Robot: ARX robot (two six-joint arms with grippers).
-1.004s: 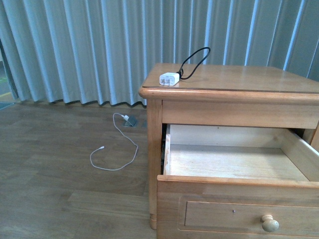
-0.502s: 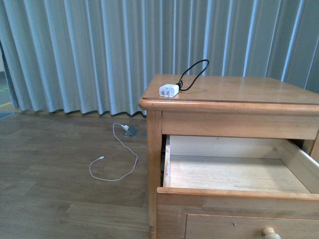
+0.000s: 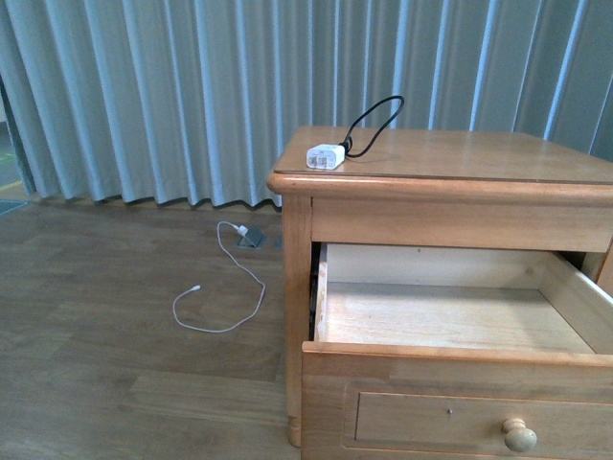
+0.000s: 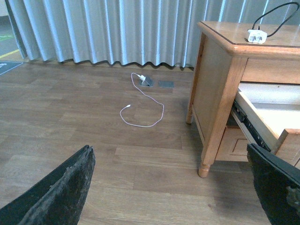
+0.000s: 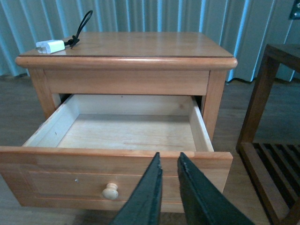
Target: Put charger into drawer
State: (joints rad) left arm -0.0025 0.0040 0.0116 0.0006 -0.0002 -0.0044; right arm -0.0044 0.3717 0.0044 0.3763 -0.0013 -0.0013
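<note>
The charger [image 3: 326,155], a small white plug block with a black looping cable, lies on the nightstand top near its front left corner; it also shows in the left wrist view [image 4: 257,35] and the right wrist view [image 5: 50,46]. The drawer [image 3: 460,369] stands pulled out, its pale interior empty, round knob [image 3: 519,435] on its front; it also shows in the right wrist view [image 5: 117,178]. My left gripper [image 4: 176,185] is open, low over the floor left of the nightstand. My right gripper [image 5: 168,161] is shut and empty, in front of the drawer's front panel, right of the knob [image 5: 110,191].
A thin white cable [image 3: 222,287] with a small plug lies on the wooden floor left of the nightstand [image 3: 297,287]. Grey curtains hang behind. A dark wooden slatted rack [image 5: 272,154] stands close beside the nightstand on the side away from the white cable.
The front view has shifted downward since half a second ago, so the drawer knob shows fully again. The charger and the drawer have not moved.
</note>
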